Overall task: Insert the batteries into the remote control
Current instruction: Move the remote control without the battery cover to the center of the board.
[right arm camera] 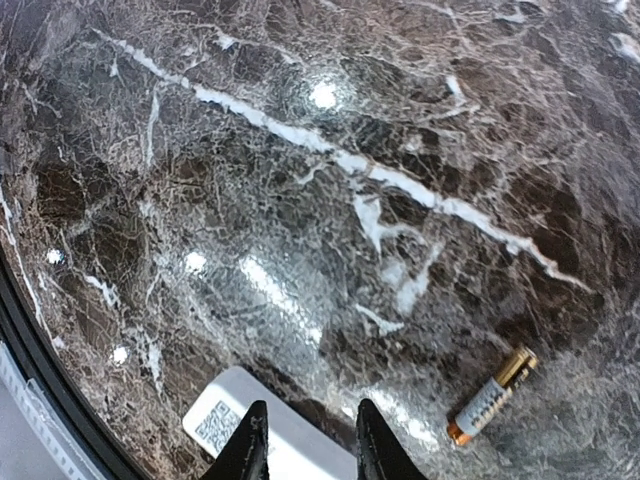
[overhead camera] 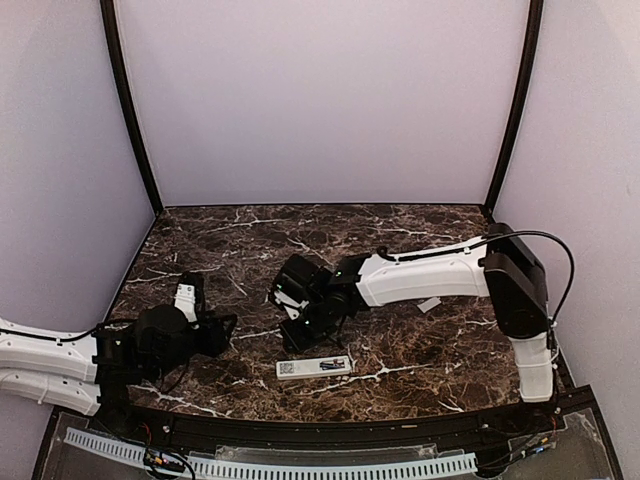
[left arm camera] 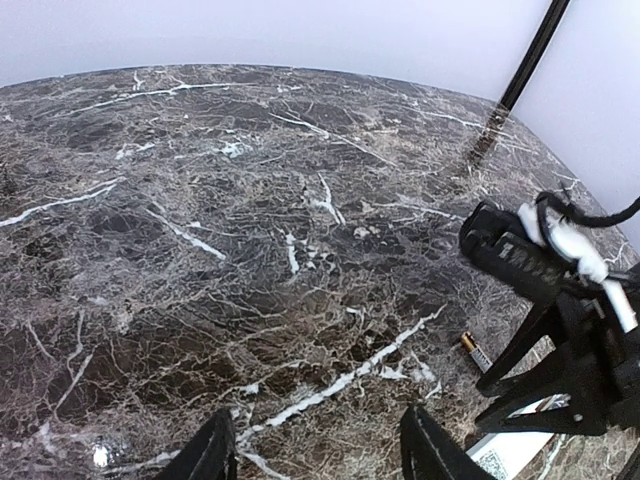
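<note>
The white remote control lies back up near the table's front edge, with a QR label at its left end and a dark bluish patch near its right end. Its end also shows in the right wrist view and in the left wrist view. One battery, silver with a gold tip, lies on the marble beside the remote; it also shows in the left wrist view. My right gripper is open and empty just above the remote's labelled end. My left gripper is open and empty, left of the remote.
The dark marble table is closed in by pale walls with black corner posts. A small white piece lies under my right arm. A white perforated rail runs along the near edge.
</note>
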`<move>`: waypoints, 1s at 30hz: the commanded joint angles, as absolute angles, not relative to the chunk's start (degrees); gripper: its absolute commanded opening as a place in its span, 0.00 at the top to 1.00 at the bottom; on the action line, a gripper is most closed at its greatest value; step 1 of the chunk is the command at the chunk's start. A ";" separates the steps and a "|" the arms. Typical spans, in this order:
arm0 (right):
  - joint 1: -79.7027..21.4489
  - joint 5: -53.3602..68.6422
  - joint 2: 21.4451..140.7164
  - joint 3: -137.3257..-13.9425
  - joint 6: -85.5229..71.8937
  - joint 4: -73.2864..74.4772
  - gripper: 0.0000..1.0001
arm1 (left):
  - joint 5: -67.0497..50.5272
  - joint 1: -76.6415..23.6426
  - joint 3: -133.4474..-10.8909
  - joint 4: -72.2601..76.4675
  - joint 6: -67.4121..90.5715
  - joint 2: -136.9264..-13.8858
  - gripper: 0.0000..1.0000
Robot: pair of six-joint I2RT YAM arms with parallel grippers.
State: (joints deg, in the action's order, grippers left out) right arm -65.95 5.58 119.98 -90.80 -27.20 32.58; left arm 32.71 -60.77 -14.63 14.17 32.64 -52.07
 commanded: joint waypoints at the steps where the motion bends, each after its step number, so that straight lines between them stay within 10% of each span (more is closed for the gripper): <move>1: -66.30 6.83 124.41 -95.25 -23.62 32.26 0.72 | 35.75 -61.00 -14.91 4.88 34.80 -47.08 0.45; 30: -70.88 13.52 124.04 -91.23 -21.48 32.81 0.78 | 33.63 -65.00 -17.14 5.81 25.91 -52.07 0.40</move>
State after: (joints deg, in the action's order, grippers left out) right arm -70.32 12.97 125.47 -92.20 -21.91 30.02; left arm 33.76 -62.89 -15.00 3.20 29.63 -50.28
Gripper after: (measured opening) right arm 0.222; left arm 0.595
